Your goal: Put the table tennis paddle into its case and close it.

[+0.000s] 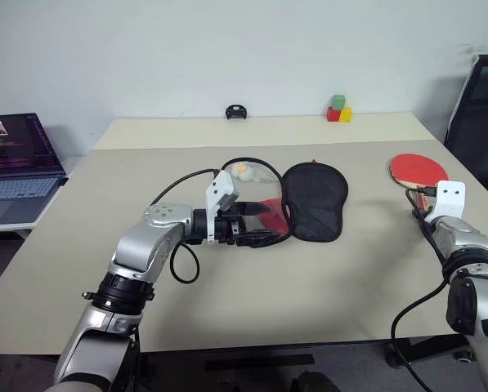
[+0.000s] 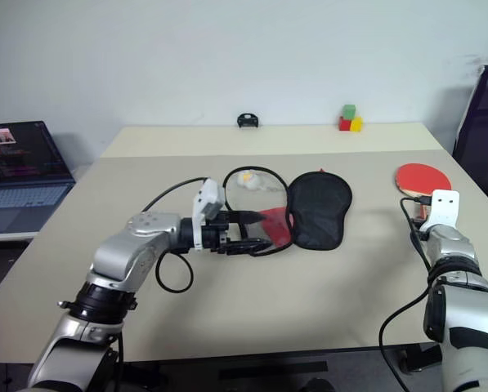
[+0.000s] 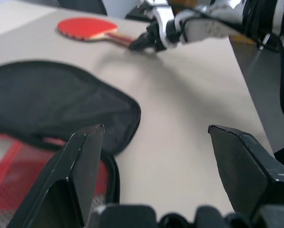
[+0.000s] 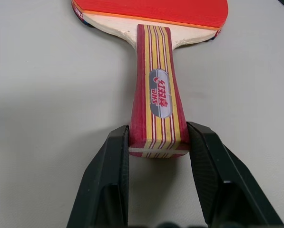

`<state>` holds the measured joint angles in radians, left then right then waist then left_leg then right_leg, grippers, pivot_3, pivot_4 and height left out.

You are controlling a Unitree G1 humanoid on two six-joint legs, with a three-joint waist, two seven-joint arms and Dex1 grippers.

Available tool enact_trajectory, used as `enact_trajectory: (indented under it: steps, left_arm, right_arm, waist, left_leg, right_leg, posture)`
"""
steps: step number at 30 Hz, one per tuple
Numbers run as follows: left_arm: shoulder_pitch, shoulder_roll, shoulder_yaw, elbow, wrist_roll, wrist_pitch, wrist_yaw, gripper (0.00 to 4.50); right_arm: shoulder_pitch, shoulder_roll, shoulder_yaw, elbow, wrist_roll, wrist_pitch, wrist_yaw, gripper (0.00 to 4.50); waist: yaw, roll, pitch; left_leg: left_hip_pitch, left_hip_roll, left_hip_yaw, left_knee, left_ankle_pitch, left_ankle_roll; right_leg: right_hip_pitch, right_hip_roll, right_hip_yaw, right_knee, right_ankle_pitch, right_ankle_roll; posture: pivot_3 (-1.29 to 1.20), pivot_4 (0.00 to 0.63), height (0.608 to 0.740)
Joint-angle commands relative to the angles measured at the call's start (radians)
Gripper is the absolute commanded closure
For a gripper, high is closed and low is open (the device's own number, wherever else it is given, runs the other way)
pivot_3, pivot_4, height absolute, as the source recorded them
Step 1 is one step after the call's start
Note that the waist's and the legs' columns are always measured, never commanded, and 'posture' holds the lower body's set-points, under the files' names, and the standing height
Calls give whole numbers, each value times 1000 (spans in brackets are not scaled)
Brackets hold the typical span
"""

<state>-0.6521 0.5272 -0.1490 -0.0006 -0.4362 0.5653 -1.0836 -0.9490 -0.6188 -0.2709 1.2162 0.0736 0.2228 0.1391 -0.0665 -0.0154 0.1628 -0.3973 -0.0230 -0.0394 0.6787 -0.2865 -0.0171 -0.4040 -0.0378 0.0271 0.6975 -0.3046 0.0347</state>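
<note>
1. The paddle lies flat on the table at the robot's right, red blade away from the robot, handle toward it. It is well apart from the case, which lies near the table's middle
2. The right gripper pinches the butt end of the handle, one finger pressed on each side. The hold sits at the very end, so in a lift the blade's weight may swing the paddle down or twist it out of the fingers
3. The handle's sides look smooth and taper toward the blade; a light squeeze may let it slide forward out of the grip
4. The case lies with its black flap folded open, red lining and mesh showing on the left side. The left gripper hovers at that side with its fingers spread wide, holding nothing
5. With the soft case unheld, the arriving blade is likely to push it across the table or catch on the limp flap instead of sliding in
6. A cable loops by the left arm and may snag the paddle or a gripper
</note>
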Motion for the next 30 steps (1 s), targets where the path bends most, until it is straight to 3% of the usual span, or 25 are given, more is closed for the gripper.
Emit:
enact_trajectory:
  steps: [1, 4, 16, 23, 29, 30]
  left_arm:
    - [25, 14, 21, -79, -32, 15, -13, 653]
    - [34, 8, 13, -91, -38, 22, -11, 653]
    - [5, -23, -25, -62, -29, 4, -48, 653]
    - [-10, -36, -35, -34, -18, -12, -67, 653]
    - [-14, -41, -36, -32, -12, -16, -68, 653]
    - [-12, -42, -35, -34, -12, -15, -67, 653]
  right_arm:
    - [130, 14, 33, -323, 44, 191, 117, 3087]
    - [317, 15, 13, -711, 104, 423, 114, 3087]
    - [726, 56, -158, -1646, 246, 1059, 67, 3087]
    - [763, 64, -215, -1707, 275, 1180, 93, 3087]
    - [796, 70, -208, -1697, 279, 1176, 109, 3087]
    - [801, 70, -205, -1691, 276, 1168, 109, 2737]
  waist:
    - [1, 0, 0]
    - [4, 0, 0]
    - [25, 1, -1]
    - [35, 1, -1]
    - [36, 1, -1]
    - [36, 1, -1]
  left_leg:
    - [0, 0, 0, 0, 0, 0]
    - [-1, 1, -2, 0, 0, 1]
    - [-1, 0, -4, 0, -2, 4]
    - [-1, -1, -6, 0, -2, 4]
    - [-2, -1, -7, 0, -2, 4]
    - [-1, -1, -7, 0, -2, 4]
  right_leg:
    - [0, 0, 0, 0, 0, 0]
    - [0, 0, -1, 0, 0, 0]
    - [0, 0, -3, 1, 0, 0]
    - [1, 0, -5, 1, 0, 0]
    - [1, 0, -6, 0, 0, 0]
    - [1, 0, -6, 0, 0, 0]
  posture:
    - [0, 150, 740]
    - [0, 150, 740]
    - [0, 150, 740]
    - [0, 150, 740]
    - [0, 150, 740]
    - [0, 150, 740]
